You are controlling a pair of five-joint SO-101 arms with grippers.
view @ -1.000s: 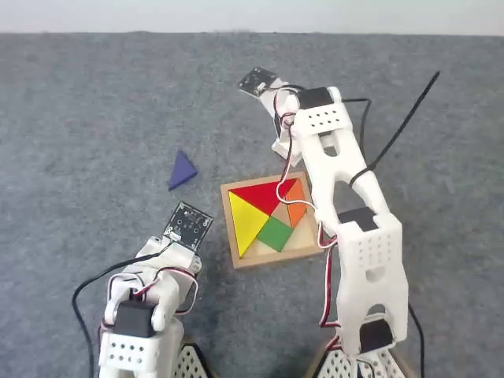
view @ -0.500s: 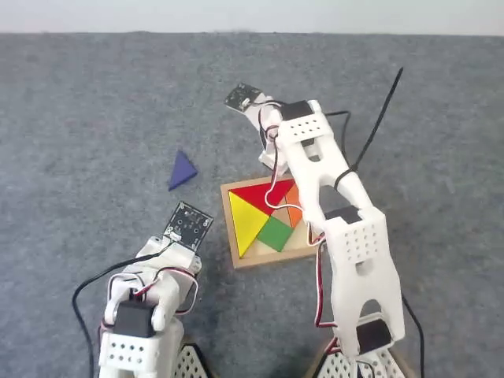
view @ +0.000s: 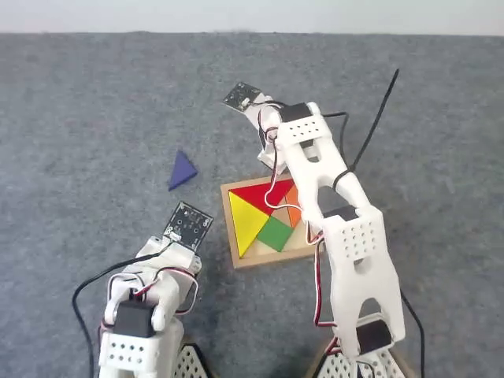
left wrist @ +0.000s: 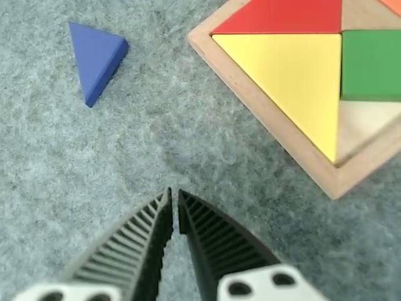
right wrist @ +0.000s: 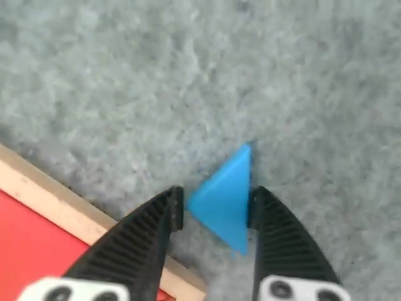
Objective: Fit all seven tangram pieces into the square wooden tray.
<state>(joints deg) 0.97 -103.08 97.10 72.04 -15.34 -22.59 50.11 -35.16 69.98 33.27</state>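
The square wooden tray (view: 236, 261) lies mid-table and holds a red triangle (view: 262, 194), a yellow triangle (view: 246, 221), a green square (view: 276, 233) and orange pieces (view: 296, 201). My right arm (view: 305, 135) stretches over the tray's far side. Its gripper (right wrist: 214, 195) is shut on a light blue triangle (right wrist: 224, 204), just beyond the tray's rim (right wrist: 56, 202), over the carpet. A dark blue triangle (view: 183, 169) (left wrist: 95, 55) lies on the carpet left of the tray. My left gripper (left wrist: 174, 195) is shut and holds nothing, near the tray (left wrist: 263, 106).
Grey carpet covers the whole table. Bare wood (view: 304, 238) shows in the tray's near right part. Black cables (view: 370, 134) trail from the right arm. The left arm's base (view: 138, 331) sits at the near left edge.
The right arm swung left along the tray's far edge between one second and half a second ago, then held nearly still. The left arm has not moved.
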